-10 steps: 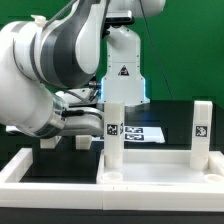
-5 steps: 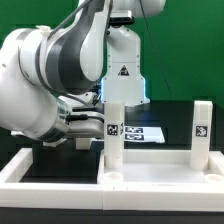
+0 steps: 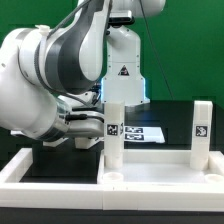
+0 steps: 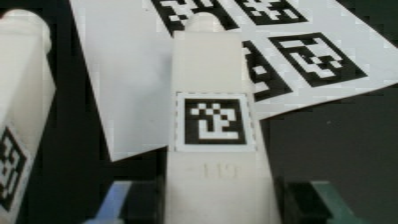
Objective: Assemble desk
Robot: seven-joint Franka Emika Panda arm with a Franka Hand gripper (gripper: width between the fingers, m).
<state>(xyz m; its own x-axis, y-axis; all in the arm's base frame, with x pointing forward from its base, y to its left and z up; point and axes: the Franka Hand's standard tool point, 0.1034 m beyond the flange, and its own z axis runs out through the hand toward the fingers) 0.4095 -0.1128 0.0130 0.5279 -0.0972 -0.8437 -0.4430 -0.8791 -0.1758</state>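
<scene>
The white tabletop slab (image 3: 160, 166) lies at the front with two leg blocks standing upright on it. One leg (image 3: 113, 135) stands at its corner on the exterior view's left, the other (image 3: 201, 135) at the corner on the right. My gripper (image 3: 103, 127) is around another leg, lying on the table behind the first leg from the exterior view's left. In the wrist view that lying leg (image 4: 217, 95) fills the space between my gripper's (image 4: 221, 202) two fingers (image 4: 134, 200), whose dark pads lie against its sides. A second leg (image 4: 22, 95) shows at the picture's edge.
The marker board (image 3: 146, 133) lies flat on the black table behind the legs, also in the wrist view (image 4: 302, 50). A long white border rail (image 3: 40, 166) runs along the front at the exterior view's left. The arm's base (image 3: 122, 60) stands behind.
One second ago the arm's upper links sat differently; they turned and shifted toward the exterior view's right. Since half a second ago the lying leg at my gripper has turned a little. Both legs on the slab stay upright.
</scene>
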